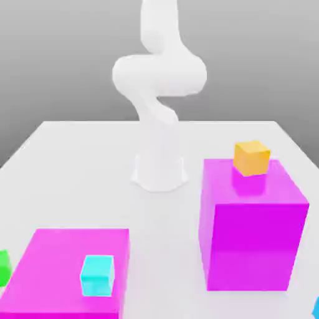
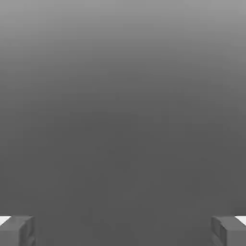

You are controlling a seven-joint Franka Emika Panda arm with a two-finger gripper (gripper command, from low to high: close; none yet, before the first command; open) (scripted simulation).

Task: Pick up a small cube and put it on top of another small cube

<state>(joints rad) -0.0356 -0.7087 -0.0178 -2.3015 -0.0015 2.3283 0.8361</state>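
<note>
On the white table (image 1: 75,156), the arm (image 1: 159,81) stands folded at the far side, well apart from every cube. The hand view looks onto bare grey, with the gripper (image 2: 123,230) framed by two fingertips (image 2: 17,230) set wide apart and nothing between them; the spread suits a grasp not yet begun. The small green cube (image 1: 4,268) sits on the table at the exterior view's left edge, just beside the low magenta block (image 1: 56,255), which carries a cyan cube (image 1: 97,275). The orange-yellow cube (image 1: 252,157) rests atop the tall magenta block (image 1: 252,230) on the exterior view's right. That raised perch probably means the green cube must be lifted high before it is set down.
</note>
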